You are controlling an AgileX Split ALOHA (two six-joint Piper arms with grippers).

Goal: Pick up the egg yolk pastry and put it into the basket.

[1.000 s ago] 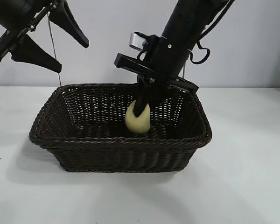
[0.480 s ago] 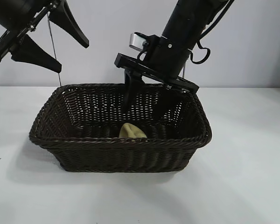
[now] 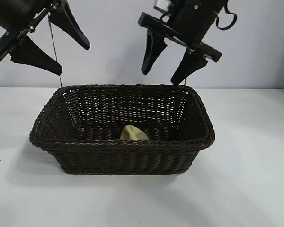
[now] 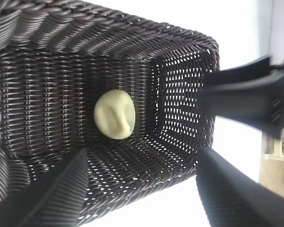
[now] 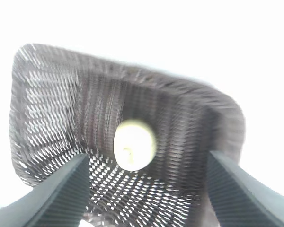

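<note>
The egg yolk pastry (image 3: 134, 133) is pale yellow and lies on the floor of the dark brown wicker basket (image 3: 199, 139), near its front wall. It also shows in the left wrist view (image 4: 114, 114) and the right wrist view (image 5: 135, 144). My right gripper (image 3: 163, 72) is open and empty, raised above the basket's back rim. My left gripper (image 3: 73, 59) is open and empty, high above the basket's left end. The basket shows in both wrist views (image 4: 61, 33) (image 5: 47, 94).
The basket stands in the middle of a white table (image 3: 255, 179) with a plain pale wall behind. A thin cable (image 3: 54, 47) hangs near the left arm. The other arm's fingers (image 4: 246, 99) show beyond the basket in the left wrist view.
My right gripper opened and dropped the pastry onto the basket floor, then rose out of the basket to above its back rim. The left arm has not moved.
</note>
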